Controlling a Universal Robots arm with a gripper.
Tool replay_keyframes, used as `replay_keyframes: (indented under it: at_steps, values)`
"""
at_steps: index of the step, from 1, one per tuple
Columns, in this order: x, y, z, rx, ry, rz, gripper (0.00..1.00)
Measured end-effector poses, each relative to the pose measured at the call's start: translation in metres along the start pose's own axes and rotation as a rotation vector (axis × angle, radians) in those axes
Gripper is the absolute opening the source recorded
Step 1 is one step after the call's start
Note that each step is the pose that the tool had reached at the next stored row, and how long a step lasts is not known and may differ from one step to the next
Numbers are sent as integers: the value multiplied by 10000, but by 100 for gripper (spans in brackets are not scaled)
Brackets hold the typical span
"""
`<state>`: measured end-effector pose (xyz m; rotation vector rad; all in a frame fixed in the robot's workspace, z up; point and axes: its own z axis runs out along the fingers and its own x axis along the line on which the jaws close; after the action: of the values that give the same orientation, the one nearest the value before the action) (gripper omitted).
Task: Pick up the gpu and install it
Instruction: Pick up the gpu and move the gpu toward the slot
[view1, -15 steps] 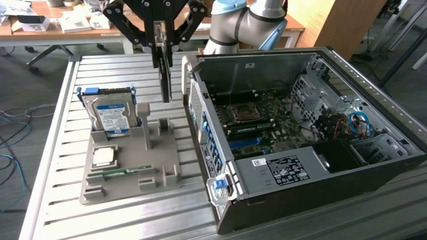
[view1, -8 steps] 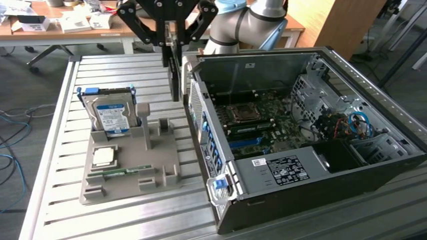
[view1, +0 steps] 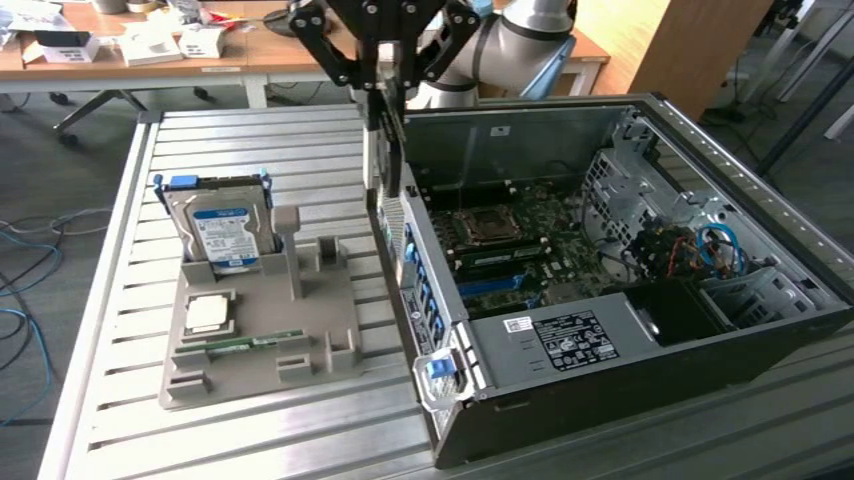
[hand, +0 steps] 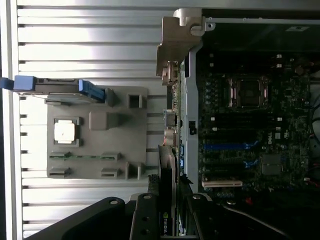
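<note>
My gripper (view1: 388, 78) hangs above the open computer case (view1: 627, 350), at the case's side toward the exterior view's left. It is shut on the gpu (view1: 386, 150), a thin dark card that hangs edge-on straight down from the fingers. The card's lower end reaches the case's rear wall, beside the motherboard (view1: 514, 235). From the wrist view the gpu (hand: 168, 175) runs out from between the black fingers (hand: 145, 217), over the case's edge next to the motherboard (hand: 250, 125) with its blue and white slots.
A grey parts holder (view1: 287, 320) lies on the slatted metal table (view1: 120, 420) at the exterior view's left of the case. It carries an upright hard drive (view1: 220, 225), a square chip (view1: 207, 313) and a green memory stick (view1: 247, 343). Desks stand behind.
</note>
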<state>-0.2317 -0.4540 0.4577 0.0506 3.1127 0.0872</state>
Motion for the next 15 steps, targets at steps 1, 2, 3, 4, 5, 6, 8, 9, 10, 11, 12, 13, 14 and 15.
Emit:
replay_keyframes:
  at_steps: [1, 2, 3, 4, 5, 6, 8, 9, 10, 11, 12, 13, 14, 15]
  values:
    - [-44, 2, 2, -20, 0, 1, 26]
    - [-89, 3, 3, -39, 0, 2, 26]
    - [-134, 5, 5, -59, 1, 1, 26]
    - [-179, 6, 5, -75, 3, 0, 26]
    - [-224, 7, 6, -92, 3, 0, 26]
    - [-271, 9, 8, -108, 3, 1, 26]
    - [-361, 12, 10, -137, 5, -2, 26]
    - [-406, 13, 12, -152, 4, -3, 26]
    - [-450, 15, 13, -166, 5, -3, 26]
    - [-495, 16, 15, -180, 5, -4, 26]
    - [-544, 18, 16, -193, 6, -5, 26]
    - [-588, 19, 17, -205, 7, -6, 26]
    - [-633, 20, 18, -217, 7, -5, 26]
    - [-677, 22, 19, -230, 8, -5, 26]
